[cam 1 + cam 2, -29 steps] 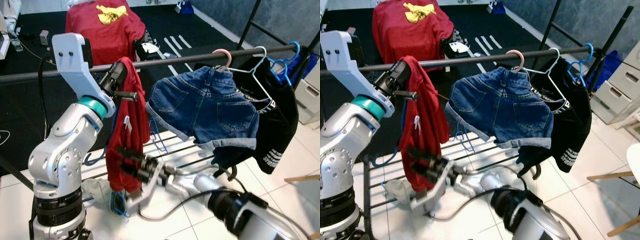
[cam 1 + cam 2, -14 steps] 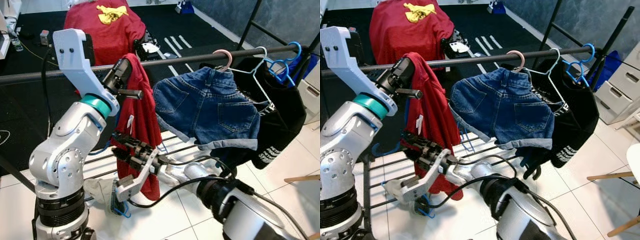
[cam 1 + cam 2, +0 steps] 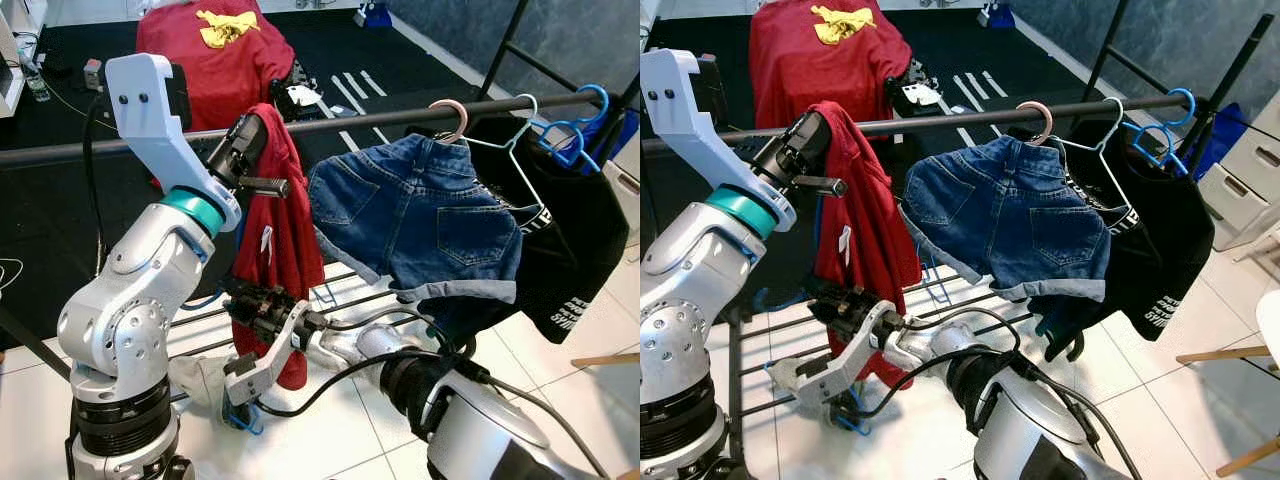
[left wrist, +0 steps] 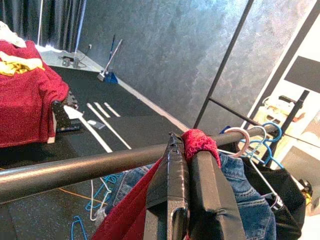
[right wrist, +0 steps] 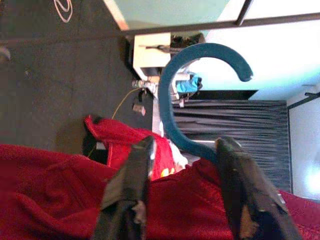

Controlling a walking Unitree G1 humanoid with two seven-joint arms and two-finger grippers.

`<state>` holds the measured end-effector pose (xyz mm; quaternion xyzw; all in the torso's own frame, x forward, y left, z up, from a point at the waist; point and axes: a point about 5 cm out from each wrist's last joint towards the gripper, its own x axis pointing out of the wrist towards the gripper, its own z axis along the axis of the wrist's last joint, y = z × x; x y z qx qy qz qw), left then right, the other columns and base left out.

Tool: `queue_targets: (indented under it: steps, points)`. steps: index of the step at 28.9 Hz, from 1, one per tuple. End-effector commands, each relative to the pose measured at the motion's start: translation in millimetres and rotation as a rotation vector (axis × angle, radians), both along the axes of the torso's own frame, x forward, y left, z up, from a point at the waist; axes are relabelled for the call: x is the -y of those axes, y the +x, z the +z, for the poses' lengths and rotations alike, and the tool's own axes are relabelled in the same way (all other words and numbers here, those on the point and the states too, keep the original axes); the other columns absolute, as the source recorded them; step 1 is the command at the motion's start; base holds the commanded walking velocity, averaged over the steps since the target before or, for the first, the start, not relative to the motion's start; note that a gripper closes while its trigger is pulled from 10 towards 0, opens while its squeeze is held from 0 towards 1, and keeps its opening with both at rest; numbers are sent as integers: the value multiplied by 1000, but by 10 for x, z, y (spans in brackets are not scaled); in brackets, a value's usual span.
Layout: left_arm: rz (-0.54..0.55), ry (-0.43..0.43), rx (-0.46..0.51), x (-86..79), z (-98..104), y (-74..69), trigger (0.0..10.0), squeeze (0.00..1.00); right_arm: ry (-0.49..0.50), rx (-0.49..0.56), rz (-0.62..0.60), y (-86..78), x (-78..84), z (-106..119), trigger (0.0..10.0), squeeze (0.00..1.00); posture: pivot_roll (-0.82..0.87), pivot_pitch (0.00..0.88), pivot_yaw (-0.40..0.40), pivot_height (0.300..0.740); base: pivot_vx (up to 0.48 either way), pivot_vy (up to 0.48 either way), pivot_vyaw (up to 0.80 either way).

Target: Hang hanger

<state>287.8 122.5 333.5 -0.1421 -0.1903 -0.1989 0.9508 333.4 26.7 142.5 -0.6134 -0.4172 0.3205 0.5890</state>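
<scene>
My left claw (image 3: 258, 152) is up at the rail (image 3: 380, 116), its fingers (image 4: 172, 185) pressed together on a bunched fold of the red shirt (image 3: 275, 235), holding that fold just beside the bar. The shirt hangs down from there in a long drape, left of the denim shorts (image 3: 420, 215).

My right claw (image 3: 252, 303) is low, in front of the lower part of the shirt, pressed into the cloth. Its two fingers (image 5: 127, 185) stand apart with red fabric between them, and the hanger (image 5: 192, 95) is there too: its teal hook curls out past the fingertips, while its body is buried in the shirt. I cannot tell whether the fingers actually grip the hanger's neck or only bracket it.

The shorts hang on a pink hanger (image 3: 447, 115) on the same rail. Beyond them a black garment (image 3: 565, 235) hangs on a white hanger (image 3: 515, 135), and blue hangers (image 3: 580, 120) are hooked near the rail's far end. Behind the rail another red shirt (image 3: 215, 55) with a yellow cloth on it is draped over something raised on the dark floor (image 3: 60, 200). Below, white tiles (image 3: 350, 440) show under the rack's lower bars.
</scene>
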Motion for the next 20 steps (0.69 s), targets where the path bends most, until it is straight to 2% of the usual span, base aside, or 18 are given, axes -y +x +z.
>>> queue_targets:
  steps: [1, 6, 12, 14, 15, 16, 17, 19, 20]
  points:
    - [-31, -6, 49, 49, 98, -71, 0, 0, -7, -14, -15, 12, 5, -6, 0, 0, -3, 137, 29, 740, 0, 0, 0]
    - [-30, -6, 48, 54, 95, -71, 0, 0, 22, -15, -19, 42, 17, 62, 0, 0, -4, 137, 30, 740, 0, 0, 0]
    - [4, -4, 35, 12, 68, -41, 0, 0, 138, -27, 48, 53, 4, 293, 0, 0, -20, 144, 30, 740, 0, 0, 0]
    - [41, 3, 21, -30, 42, 5, 0, 0, 247, -42, 119, 32, 9, 478, 0, 0, -27, 147, 30, 740, 0, 0, 0]
    - [41, 3, 21, -30, 42, 5, 0, 0, 247, -42, 119, 32, 9, 478, 0, 0, -27, 147, 30, 740, 0, 0, 0]
    - [68, 11, 13, -62, 26, 40, 0, 0, 318, -52, 170, -1, 15, 594, 0, 0, -34, 152, 32, 740, 0, 0, 0]
    - [68, 11, 13, -62, 26, 40, 0, 0, 318, -52, 170, -1, 15, 594, 0, 0, -34, 152, 32, 740, 0, 0, 0]
    - [148, 28, -21, -165, -36, 133, 0, 0, 467, -77, 292, -118, 59, 868, 0, 0, -48, 155, 37, 740, 0, 0, 0]
    - [177, 33, -35, -202, -61, 163, 0, 0, 507, -79, 334, -168, 86, 956, 0, 0, -48, 155, 37, 740, 0, 0, 0]
